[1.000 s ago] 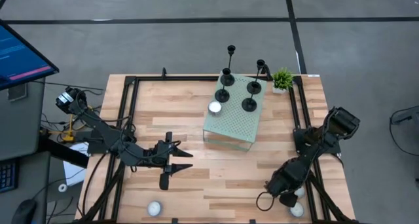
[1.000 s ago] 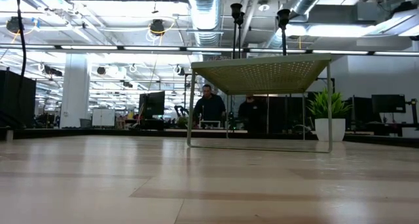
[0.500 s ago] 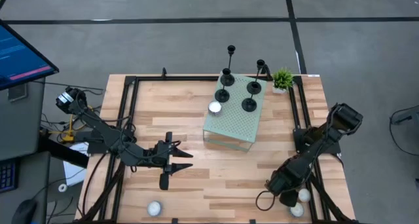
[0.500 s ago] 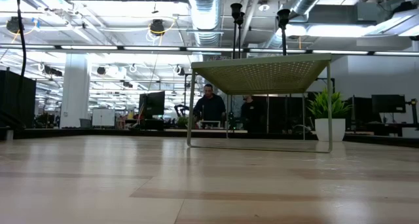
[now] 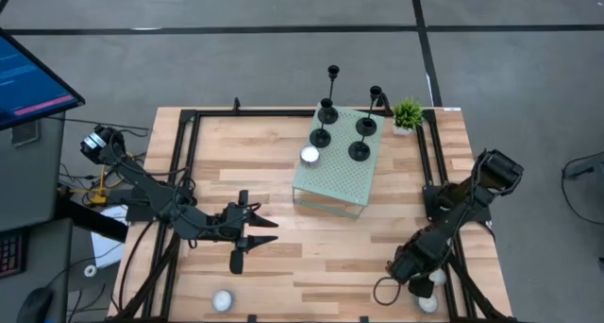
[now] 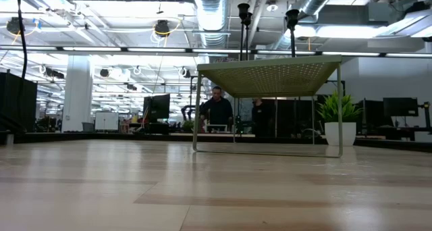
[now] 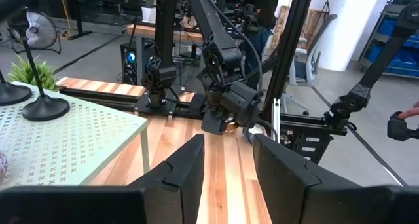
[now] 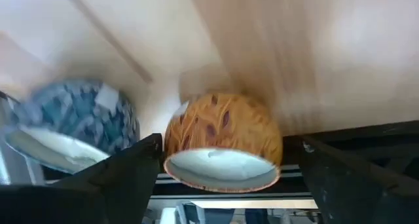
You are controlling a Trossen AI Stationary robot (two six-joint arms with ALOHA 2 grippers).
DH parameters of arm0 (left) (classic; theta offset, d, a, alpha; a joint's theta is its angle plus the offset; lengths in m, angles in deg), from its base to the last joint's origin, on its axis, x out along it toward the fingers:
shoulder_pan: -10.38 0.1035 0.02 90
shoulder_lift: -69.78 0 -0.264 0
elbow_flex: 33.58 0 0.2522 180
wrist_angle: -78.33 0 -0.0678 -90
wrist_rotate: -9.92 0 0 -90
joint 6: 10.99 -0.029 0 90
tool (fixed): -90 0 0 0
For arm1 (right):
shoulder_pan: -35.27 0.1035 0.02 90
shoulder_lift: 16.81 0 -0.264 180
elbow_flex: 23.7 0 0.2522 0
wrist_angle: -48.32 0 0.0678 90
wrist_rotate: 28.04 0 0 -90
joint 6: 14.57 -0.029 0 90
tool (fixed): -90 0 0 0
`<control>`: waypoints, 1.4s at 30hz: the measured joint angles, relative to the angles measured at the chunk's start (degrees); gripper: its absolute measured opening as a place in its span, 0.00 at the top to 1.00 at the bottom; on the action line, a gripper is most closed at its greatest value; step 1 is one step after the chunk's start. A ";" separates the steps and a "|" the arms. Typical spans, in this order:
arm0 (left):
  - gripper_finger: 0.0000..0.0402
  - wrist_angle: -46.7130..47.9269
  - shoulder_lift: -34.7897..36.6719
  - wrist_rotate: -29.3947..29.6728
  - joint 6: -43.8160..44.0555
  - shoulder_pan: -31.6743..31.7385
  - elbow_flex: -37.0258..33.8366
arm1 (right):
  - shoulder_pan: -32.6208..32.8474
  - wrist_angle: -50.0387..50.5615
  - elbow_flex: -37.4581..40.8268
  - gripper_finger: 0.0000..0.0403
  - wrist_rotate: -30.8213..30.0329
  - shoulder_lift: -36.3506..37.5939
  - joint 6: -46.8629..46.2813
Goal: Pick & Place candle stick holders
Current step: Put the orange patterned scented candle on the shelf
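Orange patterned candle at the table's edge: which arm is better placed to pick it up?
Right. Its open hand straddles the orange candle at a corner of the table on that arm's side, one finger on each side. The left hand sits open mid-table, well away from it.

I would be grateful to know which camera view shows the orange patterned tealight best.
The right wrist view: the orange tealight fills the frame between the right pincer's open fingers. The high view shows only a white speck beside that pincer; the low and left wrist views miss it.
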 joint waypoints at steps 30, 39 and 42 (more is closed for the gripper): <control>0.67 -0.04 0.00 0.02 0.20 0.00 0.00 | 4.73 -1.58 1.55 0.29 -6.31 0.17 -4.92; 0.67 -0.07 0.00 0.02 0.20 0.02 0.00 | 0.63 3.13 -2.10 0.28 -7.26 0.17 1.32; 0.67 -0.07 0.00 0.03 0.20 0.02 0.00 | -1.92 7.38 -4.33 0.27 -8.70 0.18 5.89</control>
